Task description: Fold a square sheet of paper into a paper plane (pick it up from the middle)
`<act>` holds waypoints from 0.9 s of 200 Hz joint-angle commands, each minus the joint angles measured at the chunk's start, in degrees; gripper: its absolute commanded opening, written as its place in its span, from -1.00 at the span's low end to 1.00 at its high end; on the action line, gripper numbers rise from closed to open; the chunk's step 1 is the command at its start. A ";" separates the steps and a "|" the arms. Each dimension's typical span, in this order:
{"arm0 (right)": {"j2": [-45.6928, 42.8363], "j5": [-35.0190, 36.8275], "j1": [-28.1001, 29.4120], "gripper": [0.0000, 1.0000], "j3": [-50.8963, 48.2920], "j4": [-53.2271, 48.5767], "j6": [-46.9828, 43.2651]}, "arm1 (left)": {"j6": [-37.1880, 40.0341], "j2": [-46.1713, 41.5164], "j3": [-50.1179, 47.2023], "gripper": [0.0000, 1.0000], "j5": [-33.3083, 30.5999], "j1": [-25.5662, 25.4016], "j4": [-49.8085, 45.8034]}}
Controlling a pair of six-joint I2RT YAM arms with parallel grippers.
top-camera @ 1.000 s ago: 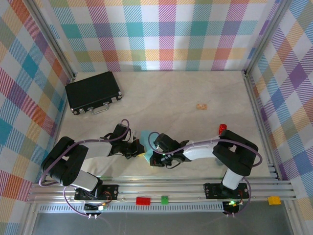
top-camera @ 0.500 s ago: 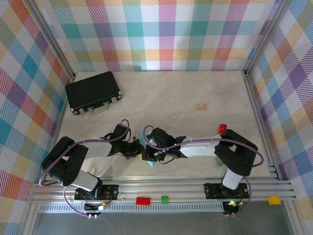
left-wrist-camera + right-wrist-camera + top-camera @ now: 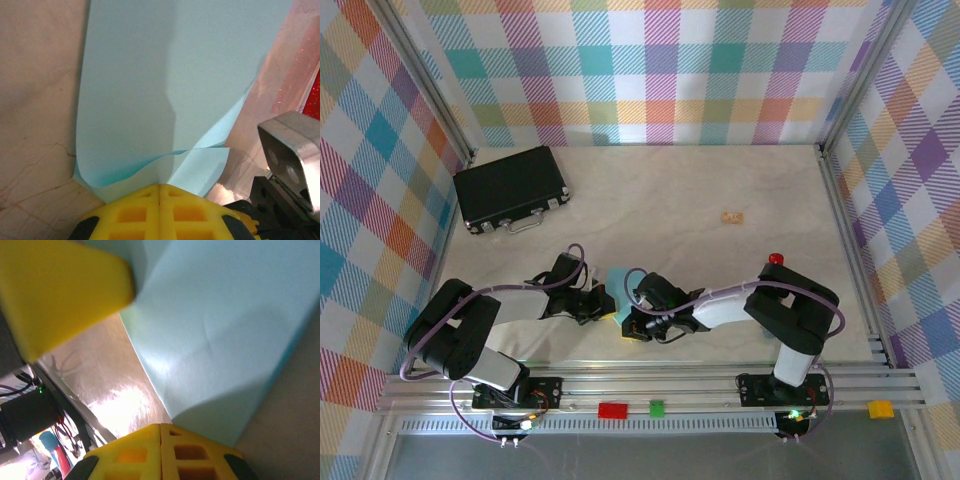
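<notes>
Nearest the arm bases, well short of the black case (image 3: 512,188), a red block (image 3: 613,409) and a green block (image 3: 657,407) sit on the rail. Farther in, still nearer than the case and to its right, the two grippers meet over the square sheet of paper (image 3: 618,279).

The left gripper (image 3: 160,187) has its yellow fingers pressed together on the sheet's near edge, which buckles up from the table (image 3: 670,190). The right gripper (image 3: 160,427) is also pressed together. The paper's edge runs down to its fingers (whether it is caught between them I cannot tell).

Beyond, right of the case, stand a red-tipped marker (image 3: 776,259) and then a small tan scrap (image 3: 732,216).
</notes>
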 commanded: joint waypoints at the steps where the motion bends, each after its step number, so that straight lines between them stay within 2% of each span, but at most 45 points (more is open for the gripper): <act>1: -1.48 -2.46 0.81 -0.82 -2.23 -4.19 0.85 | -0.38 2.06 -1.92 -1.00 -5.42 -0.33 -2.80; 44: -5.91 -2.69 0.76 -0.83 -3.21 -5.01 0.59 | -0.92 1.30 -2.47 -1.00 -5.31 -0.33 -1.99; 77: -8.76 -0.83 0.33 -0.93 1.40 -7.47 -1.40 | -1.85 0.02 -3.03 -1.00 -5.48 -0.33 -1.22; 110: -4.48 1.69 -2.10 -0.98 5.10 -6.69 -0.92 | -3.31 -1.30 -3.63 -1.00 -5.95 -0.33 -0.32; 140: -0.01 -0.37 -2.64 -0.98 7.19 -4.28 -0.47 | -3.60 -1.61 -3.89 -1.00 -6.05 -0.33 -0.05; 180: 1.68 0.63 -2.61 -0.99 2.54 -7.49 1.60 | -3.97 -1.74 -3.86 -1.00 -5.49 -0.33 0.70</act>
